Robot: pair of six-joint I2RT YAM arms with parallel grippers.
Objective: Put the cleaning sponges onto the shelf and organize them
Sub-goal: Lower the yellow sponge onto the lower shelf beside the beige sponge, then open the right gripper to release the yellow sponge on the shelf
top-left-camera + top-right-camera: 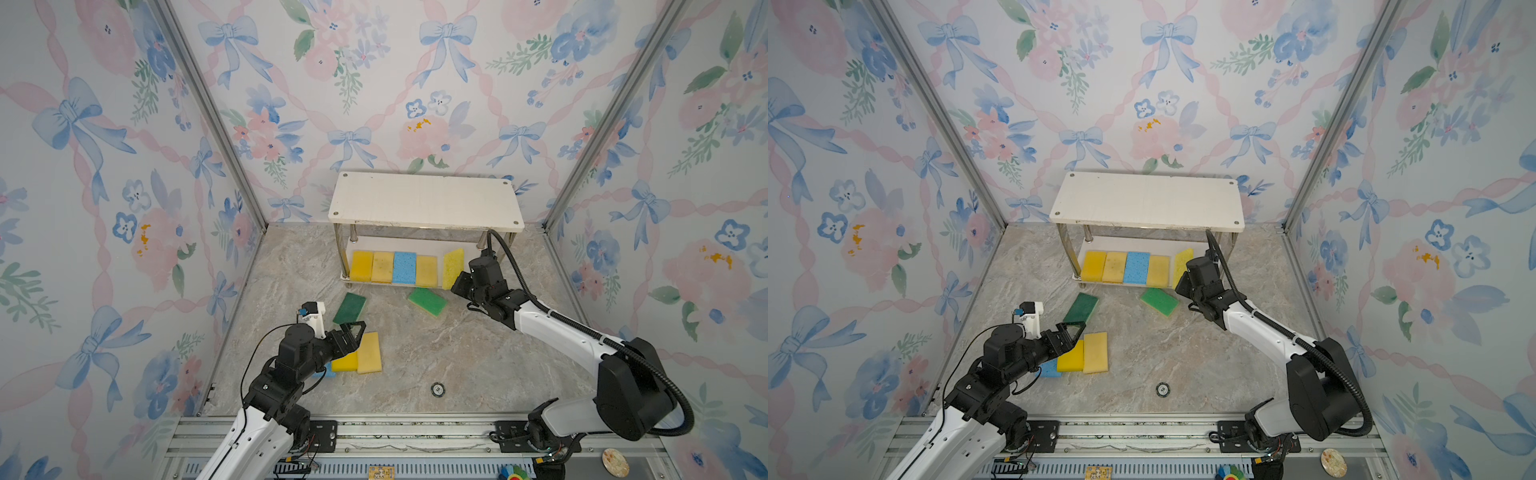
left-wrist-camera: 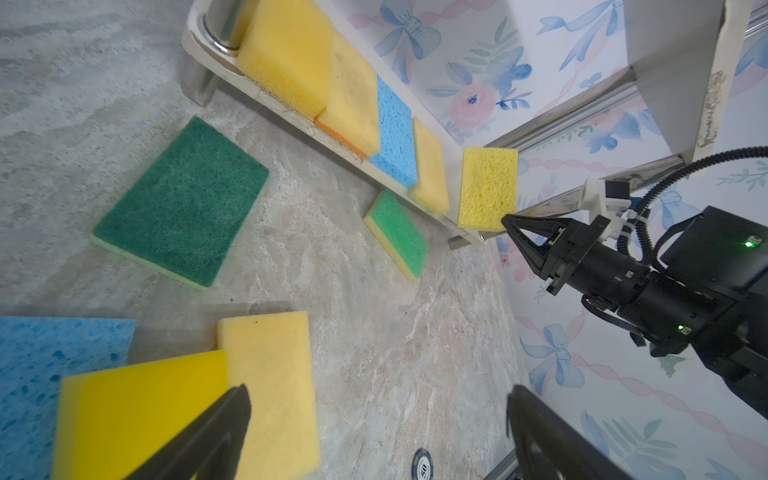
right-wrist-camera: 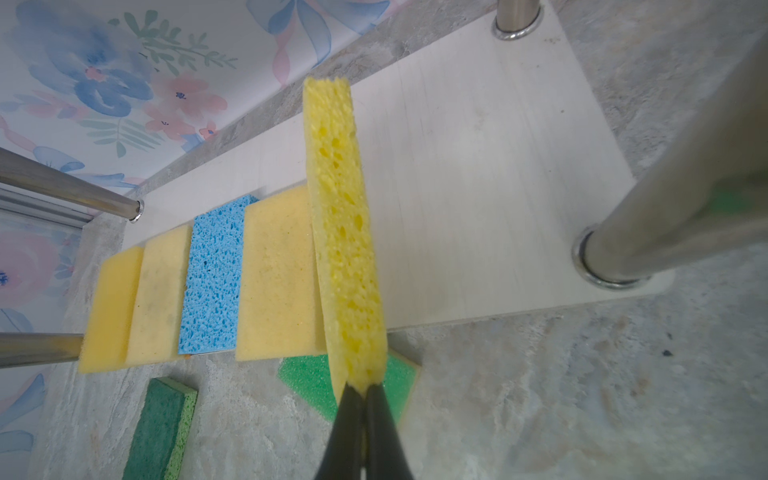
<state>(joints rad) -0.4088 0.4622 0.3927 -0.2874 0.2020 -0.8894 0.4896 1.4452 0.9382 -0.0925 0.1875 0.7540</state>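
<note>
We see left gripper (image 1: 354, 328) low over table (image 1: 478, 365), jaws wide, empty | five loose sponges (image 1: 370, 353) there: one blue, two yellow, two green | shelf (image 1: 424, 199) lower board (image 3: 478, 187): four flat sponges (image 1: 404, 268) in a row | right gripper (image 3: 365, 388) reaches in, pinching fifth yellow sponge (image 3: 340, 232) on edge.

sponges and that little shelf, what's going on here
The right gripper is shut on a porous yellow sponge, holding it on edge over the lower board of the shelf, beside four sponges already lying in a row. The left gripper is open and empty, near a bright yellow sponge on the table. Five sponges lie loose there.
</note>
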